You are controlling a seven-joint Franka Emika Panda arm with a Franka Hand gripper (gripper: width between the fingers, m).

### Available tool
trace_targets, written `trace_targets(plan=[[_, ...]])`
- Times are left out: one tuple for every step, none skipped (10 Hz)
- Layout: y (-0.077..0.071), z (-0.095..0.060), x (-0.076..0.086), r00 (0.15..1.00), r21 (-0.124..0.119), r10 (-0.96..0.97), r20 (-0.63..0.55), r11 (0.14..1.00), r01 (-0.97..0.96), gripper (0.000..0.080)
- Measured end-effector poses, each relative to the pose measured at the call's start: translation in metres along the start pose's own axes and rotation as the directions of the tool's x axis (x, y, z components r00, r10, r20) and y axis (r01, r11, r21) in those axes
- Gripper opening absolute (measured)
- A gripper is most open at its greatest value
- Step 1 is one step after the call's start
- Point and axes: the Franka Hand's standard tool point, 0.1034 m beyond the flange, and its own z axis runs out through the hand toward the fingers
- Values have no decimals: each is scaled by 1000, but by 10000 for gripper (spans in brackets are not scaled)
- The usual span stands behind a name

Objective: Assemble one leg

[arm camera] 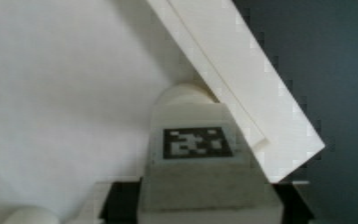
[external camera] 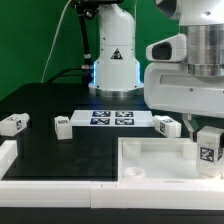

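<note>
Exterior view: the gripper (external camera: 207,132) hangs at the view's right edge over the near right corner of the white tray-like tabletop (external camera: 150,150), with one leg (external camera: 208,148) between its fingers.
Wrist view: the same leg (arm camera: 195,140), its marker tag facing the camera, is pinched at its sides by the gripper (arm camera: 197,196). Its far end is beside the tabletop's (arm camera: 69,90) raised rim near a corner.
Gripper state: narrowed around the leg and gripping it.
Done so far: one leg is picked up and brought to the tabletop's corner.
Not settled: whether the leg's end has entered a socket is hidden behind the leg itself. It appears to stand in the corner socket, being screwed in.
Left, as I judge it: keep turning the leg in its hole, regripping between turns, until it is tight, then let go.
Other legs: three lie loose on the black table (external camera: 50,100), two at the exterior view's left (external camera: 12,124) (external camera: 62,126) and one just beside the marker board (external camera: 110,118) (external camera: 167,126).
</note>
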Motion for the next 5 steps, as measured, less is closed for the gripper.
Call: trace_targets(plan=[[0, 0, -1, 994, -4, 108, -6, 994, -108, 291], [0, 0, -1, 978, -5, 210, -8, 978, -210, 291], [0, 0, -1, 956, -4, 292, -8, 956, -292, 291], [-1, 1, -2, 946, -3, 325, -7, 946, -325, 337], [-1, 1, -2, 967, -3, 253, -6, 968, -253, 337]])
